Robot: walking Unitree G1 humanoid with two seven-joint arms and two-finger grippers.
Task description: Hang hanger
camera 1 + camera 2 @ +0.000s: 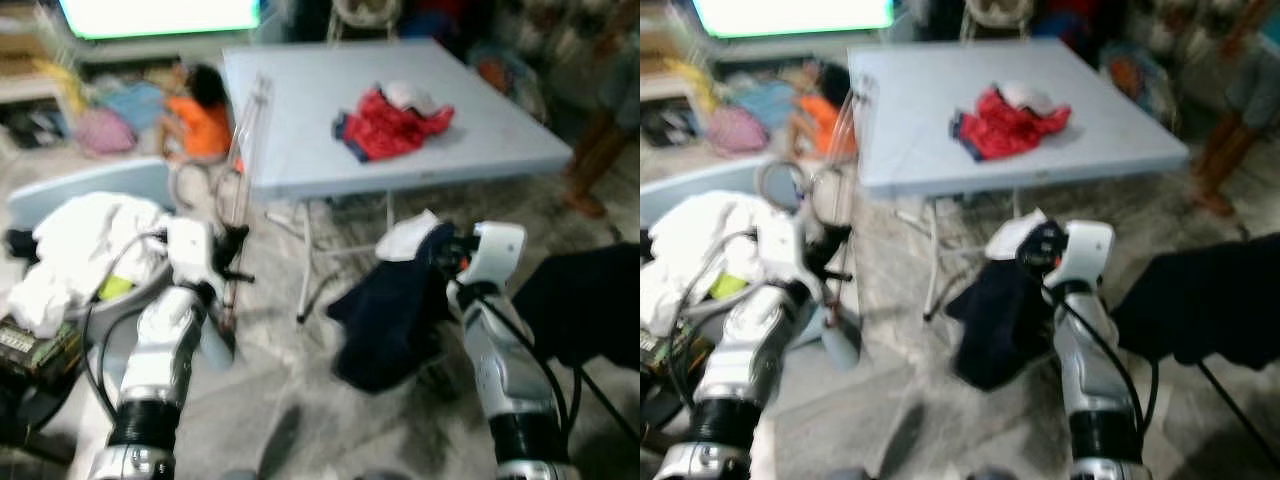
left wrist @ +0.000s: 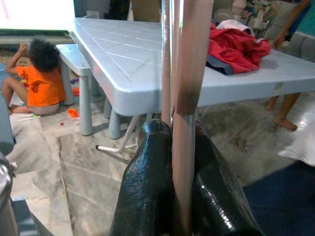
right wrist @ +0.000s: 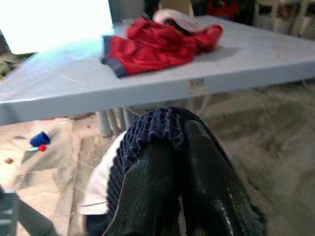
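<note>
Head stereo pair looks forward and down from above both arms, blurred; both eyes share the grey tabletop (image 1: 400, 90), the red garment (image 1: 390, 125) on it and the marble floor (image 1: 290, 400), right eye shifted slightly. Left wrist view sits low, very close behind its fingers (image 2: 147, 196), facing the tabletop edge and a person in orange (image 2: 42, 81). Right wrist view, equally low and close, faces the same tabletop and red garment from slightly above edge height.

My two arms are shiny silver with white tops. Black cables run along them. My fingers (image 2: 147, 196) are long, black and smooth.
</note>
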